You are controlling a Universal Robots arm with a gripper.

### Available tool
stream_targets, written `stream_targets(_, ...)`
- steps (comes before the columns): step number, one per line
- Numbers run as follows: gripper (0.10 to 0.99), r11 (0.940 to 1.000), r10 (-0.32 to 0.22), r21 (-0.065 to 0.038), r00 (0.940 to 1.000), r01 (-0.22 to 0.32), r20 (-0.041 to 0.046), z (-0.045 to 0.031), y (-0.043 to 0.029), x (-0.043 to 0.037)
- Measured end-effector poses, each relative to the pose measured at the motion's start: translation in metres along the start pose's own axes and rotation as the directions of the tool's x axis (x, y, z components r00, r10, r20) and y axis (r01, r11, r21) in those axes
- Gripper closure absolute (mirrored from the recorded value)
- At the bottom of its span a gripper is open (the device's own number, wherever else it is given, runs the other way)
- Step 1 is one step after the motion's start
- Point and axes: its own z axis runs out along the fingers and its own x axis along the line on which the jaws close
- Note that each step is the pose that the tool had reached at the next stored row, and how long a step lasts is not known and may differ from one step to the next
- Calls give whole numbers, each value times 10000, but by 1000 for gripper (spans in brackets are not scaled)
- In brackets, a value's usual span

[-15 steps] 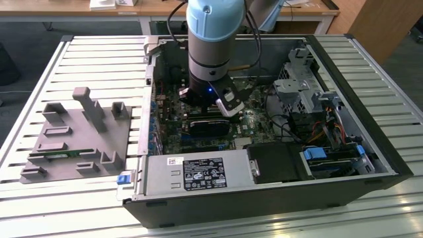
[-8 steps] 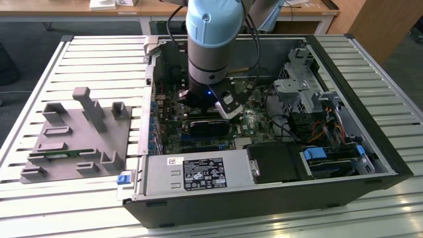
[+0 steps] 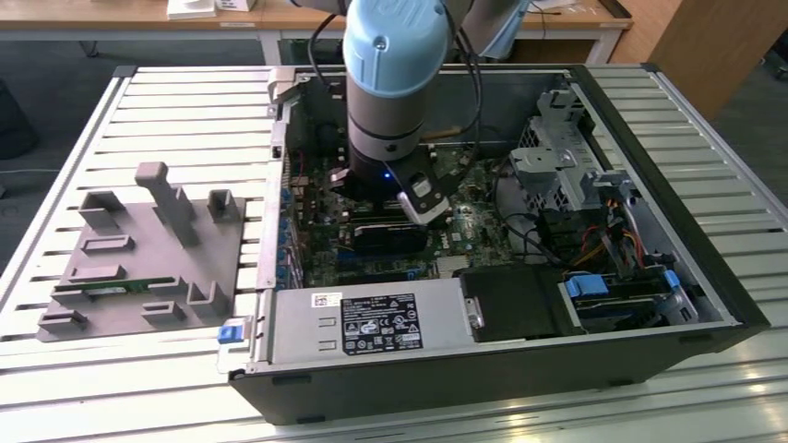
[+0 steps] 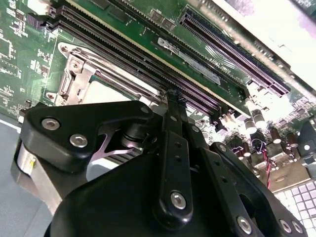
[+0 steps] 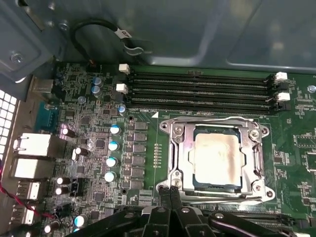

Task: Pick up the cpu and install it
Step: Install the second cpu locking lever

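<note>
The gripper point(image 5: 170, 190) has its two black fingers point(image 5: 164, 193) pressed together, tips side by side with nothing between them, poised just above the near edge of the socket frame point(image 5: 213, 160). In the second wrist view the same closed fingers point(image 4: 174, 143) run up to a single point over the motherboard point(image 4: 29, 54).

Just beyond the fingertips lies one cpu point(image 5: 217, 158), flat in the socket with its pale metal top facing up, inside the silver frame and apart from the fingers. Past it run four long black memory slots point(image 5: 197, 91), two with white latches at the ends. To one side of the socket stands a column of four blue-topped capacitors point(image 5: 113, 153).

In the exterior view, the arm point(image 3: 391, 83) reaches down into one open computer case point(image 3: 689, 314). Its power supply point(image 3: 369, 323) carries a white-and-black label, too small to read. On the exterior view's left sits one grey parts holder point(image 3: 136, 258).
</note>
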Motion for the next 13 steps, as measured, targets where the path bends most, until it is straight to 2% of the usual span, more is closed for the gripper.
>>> stream_targets(8, 980, 9999, 0, -137, 10000, 1, 5, 30, 12, 9)
stream_targets(13, 980, 9999, -2, -145, 10000, 2, 4, 52, 17, 15)
